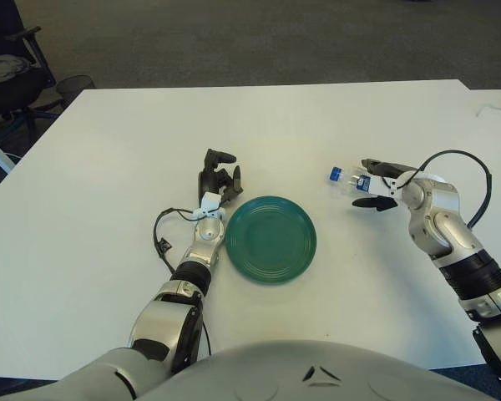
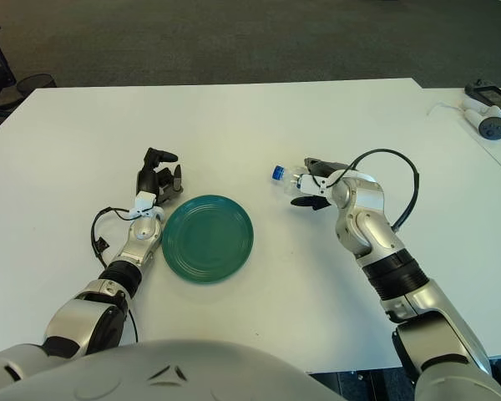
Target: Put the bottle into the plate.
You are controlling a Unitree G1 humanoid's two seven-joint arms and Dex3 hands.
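Observation:
A small clear bottle [image 1: 348, 178] with a blue cap lies sideways in my right hand [image 1: 371, 185], cap pointing left. The hand's fingers are open around it, right of the green plate [image 1: 271, 238] and a short gap away from its rim. The same bottle [image 2: 290, 178] and right hand [image 2: 313, 189] appear in the right eye view, above the white table [image 1: 108, 167]. My left hand [image 1: 220, 180] shows just beside the plate's upper left rim, fingers loosely curled and holding nothing.
A black cable [image 1: 161, 234] loops by my left forearm. A dark chair [image 1: 8, 75] stands off the table's far left corner. White devices [image 2: 488, 113] lie at the far right on a second table.

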